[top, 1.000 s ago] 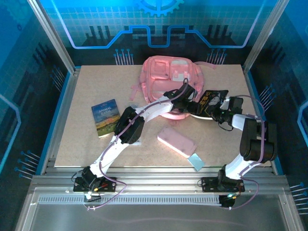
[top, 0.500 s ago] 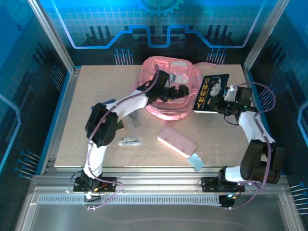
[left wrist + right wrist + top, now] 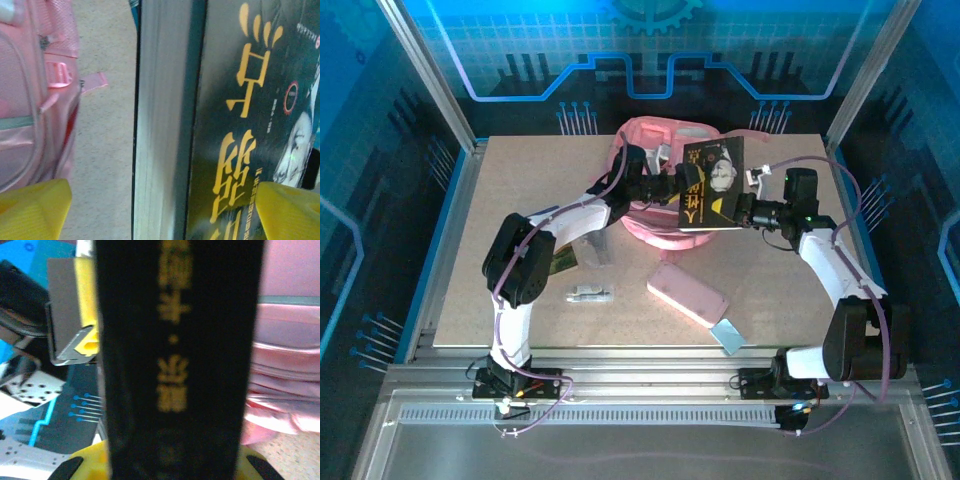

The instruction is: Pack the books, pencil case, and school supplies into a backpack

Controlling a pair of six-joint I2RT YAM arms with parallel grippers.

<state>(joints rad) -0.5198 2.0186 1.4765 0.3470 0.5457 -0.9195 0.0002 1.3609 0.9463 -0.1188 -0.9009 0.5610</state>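
**A:** Top camera first. Where's the book?

**B:** Up in the air! The right gripper (image 3: pixel 748 207) is clamped on the right edge of a dark book (image 3: pixel 712 183) with yellow characters and a pale face on its cover. It's held over the pink backpack (image 3: pixel 665 232). The left gripper (image 3: pixel 670 185) is at the book's left side.

**A:** Any room around it?

**B:** There's bare table (image 3: pixel 500 190) left of the backpack. In front, the pink pencil case (image 3: pixel 688 293) lies flat, and the pale blue rectangle (image 3: pixel 728 335) sits right by the near edge. The white pen-like stick (image 3: pixel 591 294) and the clear packet (image 3: pixel 601 250) lie near the left arm.

**A:** Different from half a second back?

**B:** Yes. The book hung right of the backpack then, and now it's swung in over its right half. A second ago the left arm lay low across the board, and its elbow has drawn back to the left since.

**A:** Left wrist camera?

**B:** The book (image 3: pixel 240 125) runs top to bottom, with its page edge beside the dark cover. The left gripper (image 3: pixel 160 220) stands wide apart, and its left yellow fingertip (image 3: pixel 35 210) is clear of the pages. I can't tell whether the other one touches. The backpack (image 3: pixel 35 90) is on the left, with a strip of table between it and the book.

**A:** Right wrist?

**B:** The book (image 3: pixel 180 355) shows its blurred black spine with yellow characters. It rises from the right gripper (image 3: pixel 170 467), whose yellow fingers (image 3: pixel 92 465) are closed on it. The backpack (image 3: pixel 290 340) is behind, to the right.
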